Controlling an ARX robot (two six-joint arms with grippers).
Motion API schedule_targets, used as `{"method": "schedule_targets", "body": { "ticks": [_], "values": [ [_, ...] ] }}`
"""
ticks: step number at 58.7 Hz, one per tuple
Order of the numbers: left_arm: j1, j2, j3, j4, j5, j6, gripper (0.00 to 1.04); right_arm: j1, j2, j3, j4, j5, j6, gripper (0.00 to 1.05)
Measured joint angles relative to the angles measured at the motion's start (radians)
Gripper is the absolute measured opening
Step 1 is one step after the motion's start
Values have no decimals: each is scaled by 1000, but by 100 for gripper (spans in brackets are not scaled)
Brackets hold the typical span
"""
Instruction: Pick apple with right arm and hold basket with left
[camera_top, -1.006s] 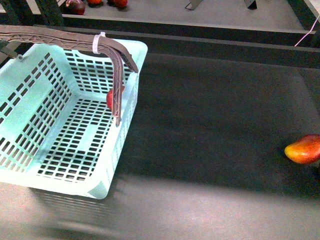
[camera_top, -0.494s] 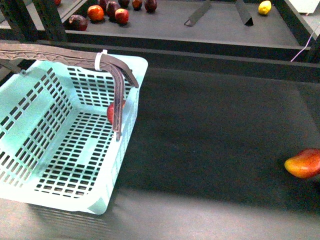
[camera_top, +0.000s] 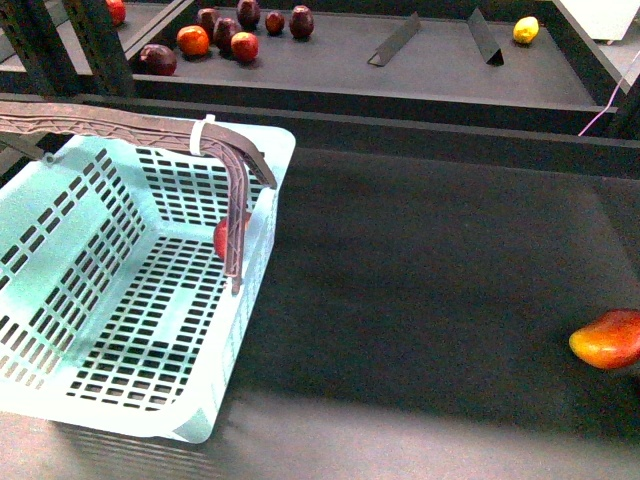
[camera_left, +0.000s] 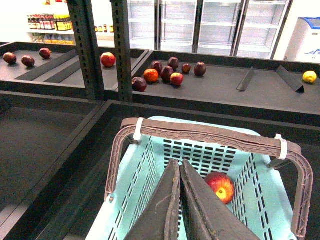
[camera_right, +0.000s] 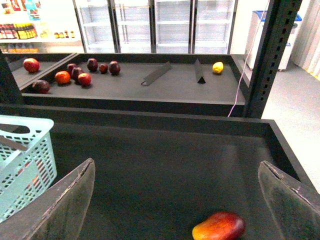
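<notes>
Apple (camera_left: 220, 185): inside basket (camera_top: 60, 260), just beyond left gripper (camera_left: 179, 170).
Left gripper: closed, apparently empty.
Right gripper (camera_right: 175, 200): open, mango (camera_right: 219, 226) between fingers, untouched.

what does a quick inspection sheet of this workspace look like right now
surface: dark matte bin floor, nothing spilled.
job's things: round red apple with yellow streaks lies inside the pale aqua slotted plastic basket, behind its raised brown latticed handle.
clutter: elongated orange-red mango-like fruit on the floor, far right.
grippers: left tool shut, empty, above the basket; right tool open, empty, above the mango-like fruit.
cables: thin pale cord by the right post.
surroundings: back shelf with dark and red fruit, yellow fruit; glass-door fridges behind.
</notes>
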Motion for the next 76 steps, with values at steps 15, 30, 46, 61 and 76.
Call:
{"method": "schedule_targets", "body": {
  "ticks": [15, 30, 46, 61, 76],
  "values": [
    [0, -242, -19, -211, 0, 0, 3, 0, 0, 0, 0, 0, 0, 96],
    [0, -414, -19, -372, 0, 0, 3, 0, 0, 0, 0, 0, 0, 96],
    [0, -557, -19, -510, 0, 0, 3, 0, 0, 0, 0, 0, 0, 96],
    [0, -636, -19, -589, 0, 0, 3, 0, 0, 0, 0, 0, 0, 96],
    [0, -836, -19, -795, 0, 0, 3, 0, 0, 0, 0, 0, 0, 96]
  ]
}}
